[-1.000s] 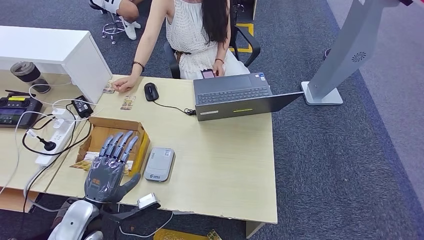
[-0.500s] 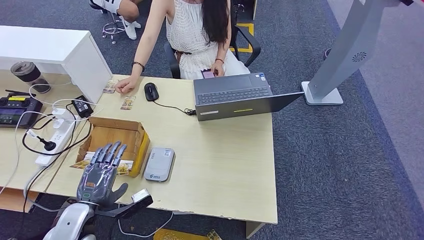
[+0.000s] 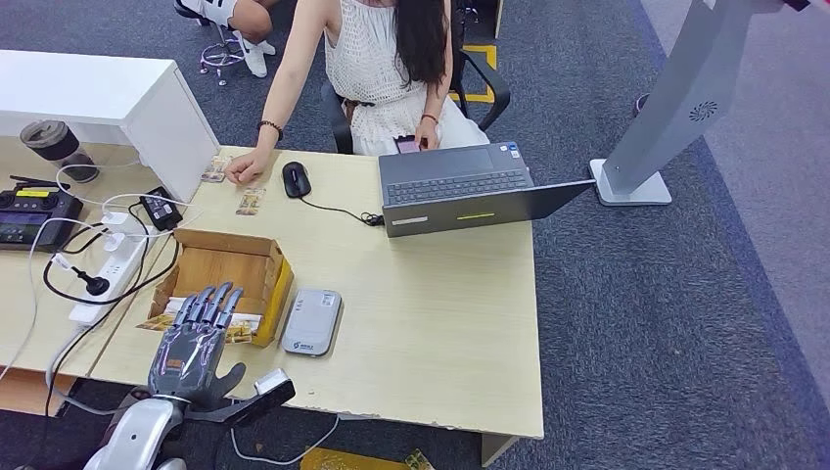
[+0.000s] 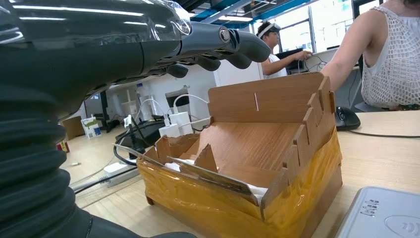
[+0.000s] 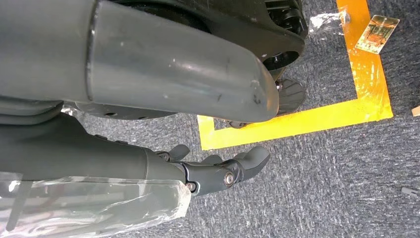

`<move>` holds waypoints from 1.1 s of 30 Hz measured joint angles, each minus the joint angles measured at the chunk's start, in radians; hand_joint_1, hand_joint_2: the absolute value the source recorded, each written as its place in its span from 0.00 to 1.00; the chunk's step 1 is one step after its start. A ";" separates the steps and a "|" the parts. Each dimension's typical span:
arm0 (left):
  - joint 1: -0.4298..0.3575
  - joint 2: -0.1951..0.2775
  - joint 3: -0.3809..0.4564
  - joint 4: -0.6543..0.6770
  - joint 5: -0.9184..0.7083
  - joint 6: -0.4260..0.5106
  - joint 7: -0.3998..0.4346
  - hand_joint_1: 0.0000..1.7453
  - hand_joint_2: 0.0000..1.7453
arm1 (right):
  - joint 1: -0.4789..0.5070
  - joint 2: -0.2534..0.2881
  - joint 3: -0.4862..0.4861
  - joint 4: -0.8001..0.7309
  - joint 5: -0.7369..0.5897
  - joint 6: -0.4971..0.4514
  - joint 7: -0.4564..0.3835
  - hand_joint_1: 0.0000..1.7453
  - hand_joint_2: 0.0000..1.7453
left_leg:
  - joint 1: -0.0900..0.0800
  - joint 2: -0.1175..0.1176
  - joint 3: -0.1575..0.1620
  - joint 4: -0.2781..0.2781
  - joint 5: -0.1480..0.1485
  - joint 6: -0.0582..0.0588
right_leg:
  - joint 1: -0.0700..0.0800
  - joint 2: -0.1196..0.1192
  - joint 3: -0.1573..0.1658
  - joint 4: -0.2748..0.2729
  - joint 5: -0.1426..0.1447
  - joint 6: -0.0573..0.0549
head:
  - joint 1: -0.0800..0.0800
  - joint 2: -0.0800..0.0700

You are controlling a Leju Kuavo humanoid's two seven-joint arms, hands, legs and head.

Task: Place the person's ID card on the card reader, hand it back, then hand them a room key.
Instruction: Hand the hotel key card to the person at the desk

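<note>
While the person point(image 3: 382, 59) sits at the top of the frame with a hand on one card, the wooden table point(image 3: 440, 323) fills the middle. A laptop point(image 3: 460, 191) lies open on it, upper right. The cardboard box point(image 3: 220, 269), lower left, holds cards, likely the room keys. Just right of it lies the grey card reader point(image 3: 312, 321), with nothing on it yet. Another card point(image 3: 251, 202) lies near the person's hand, maybe the ID. The left hand point(image 3: 191, 343) hovers by the box, fingers spread, holding nothing. The right hand point(image 5: 218, 171) hangs over grey carpet, fingers loosely curled, holding nothing.
</note>
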 joint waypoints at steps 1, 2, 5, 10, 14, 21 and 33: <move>0.000 0.000 0.000 0.000 0.000 0.000 0.000 0.00 1.00 | 0.000 0.000 0.000 0.000 0.000 0.000 0.000 0.00 0.00 | 0.000 0.000 0.000 0.000 0.000 0.000 | 0.000 0.000 0.000 0.000 0.000 0.000 | 0.000 0.000; 0.000 0.000 0.000 0.000 0.000 -0.001 0.000 0.00 1.00 | 0.000 0.000 0.000 0.000 0.000 0.000 0.000 0.00 0.00 | 0.000 0.000 0.000 0.000 0.000 0.000 | 0.000 0.000 0.000 0.000 0.000 0.000 | 0.000 0.000; -0.007 -0.002 0.003 0.010 -0.001 -0.005 0.006 0.00 1.00 | 0.000 0.000 -0.001 0.000 0.007 0.001 0.001 0.00 0.00 | 0.000 0.000 0.000 0.000 0.000 0.000 | 0.000 0.000 0.000 0.000 0.000 0.000 | 0.000 0.000; -0.036 -0.019 0.015 0.050 -0.016 -0.012 0.017 0.00 1.00 | -0.001 0.002 -0.001 0.000 0.017 0.003 0.002 0.00 0.00 | 0.000 0.000 0.000 0.000 0.000 0.000 | 0.000 0.000 0.000 0.000 0.000 0.000 | 0.000 0.000; -0.046 -0.026 0.022 0.073 -0.023 -0.017 0.026 0.00 1.00 | -0.001 0.002 -0.003 0.000 0.022 0.003 0.002 0.00 0.00 | 0.000 0.000 0.000 0.000 0.000 0.000 | 0.000 0.000 0.000 0.000 0.000 0.000 | 0.000 0.000; -0.048 -0.031 0.039 0.103 -0.031 -0.018 0.036 0.04 1.00 | -0.001 0.004 -0.008 0.000 0.034 0.002 0.002 0.00 0.00 | 0.000 0.000 0.000 0.000 0.000 0.000 | 0.000 0.000 0.000 0.000 0.000 0.000 | 0.000 0.000; -0.045 -0.035 0.050 0.116 -0.019 -0.016 0.024 1.00 1.00 | -0.001 0.005 -0.008 0.000 0.050 0.002 0.002 0.00 0.00 | 0.000 0.000 0.000 0.000 0.000 0.000 | 0.000 0.000 0.000 0.000 0.000 0.000 | 0.000 0.000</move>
